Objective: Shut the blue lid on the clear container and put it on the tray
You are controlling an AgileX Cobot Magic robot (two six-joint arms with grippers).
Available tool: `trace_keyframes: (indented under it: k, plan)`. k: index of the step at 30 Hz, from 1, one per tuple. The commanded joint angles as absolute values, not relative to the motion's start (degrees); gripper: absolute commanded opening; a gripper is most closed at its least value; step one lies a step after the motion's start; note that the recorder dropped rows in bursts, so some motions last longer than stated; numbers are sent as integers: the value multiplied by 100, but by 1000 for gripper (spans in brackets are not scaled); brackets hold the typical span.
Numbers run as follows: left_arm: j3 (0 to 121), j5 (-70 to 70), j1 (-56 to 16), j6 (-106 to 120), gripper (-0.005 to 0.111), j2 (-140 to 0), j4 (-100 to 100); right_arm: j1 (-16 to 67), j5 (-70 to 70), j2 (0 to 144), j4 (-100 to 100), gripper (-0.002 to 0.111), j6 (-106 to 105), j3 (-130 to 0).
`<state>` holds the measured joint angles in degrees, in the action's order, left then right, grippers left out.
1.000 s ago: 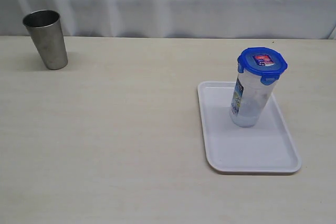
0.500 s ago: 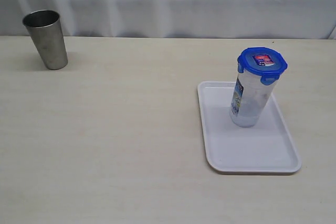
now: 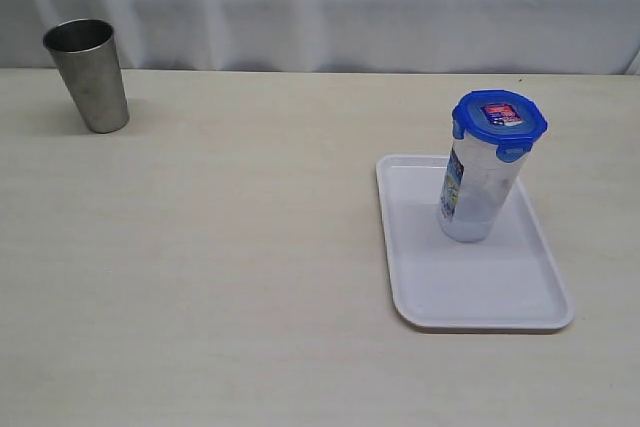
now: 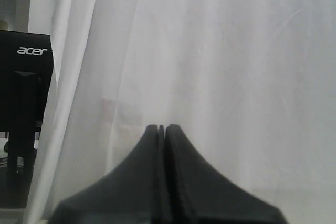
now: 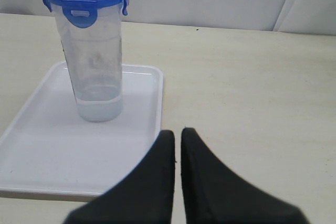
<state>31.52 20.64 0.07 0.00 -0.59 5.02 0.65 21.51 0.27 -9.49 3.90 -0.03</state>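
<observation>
Blue lid [image 3: 499,117] on clear container [image 3: 478,202] | on tray [image 3: 480,292] | left gripper [image 4: 161,128], right gripper [image 5: 177,132] closed (empty)

A steel cup [image 3: 88,74] stands upright on the pale table [image 3: 250,247], near its far edge, where a white curtain [image 3: 350,7] hangs.
</observation>
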Motion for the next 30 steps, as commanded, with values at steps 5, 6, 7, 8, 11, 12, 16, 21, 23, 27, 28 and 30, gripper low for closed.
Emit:
trace_keyframes:
  k: [5,6,7,8,11,12,16,21,23,27,28,30]
  plan:
    - [2056,1460,25,0,0,0,392,18,2086,0,-939,5,393,0]
    - [1877,1433,25,0,0,0,318,18,2086,0,-939,5,393,0]
    - [1681,1418,25,0,0,0,267,18,2086,0,-939,5,393,0]
    - [1479,1406,25,0,0,0,214,18,2086,0,-939,5,393,0]
    - [934,1121,25,68,0,0,0,18,2086,0,-939,5,393,0]
    - [743,985,25,68,0,0,-50,18,2086,0,-939,5,393,0]
    - [77,396,25,150,0,0,-87,18,2086,0,-939,5,393,0]
    - [0,253,25,173,0,0,-142,18,2086,0,-939,5,393,0]
    - [0,268,25,234,0,0,-229,18,2086,0,-939,5,393,0]
    - [0,300,25,343,0,0,-240,18,2086,0,-939,5,393,0]
    - [0,387,25,343,0,0,-240,18,2086,0,-939,5,393,0]
    - [0,605,25,343,0,0,-240,18,2086,0,-939,5,393,0]
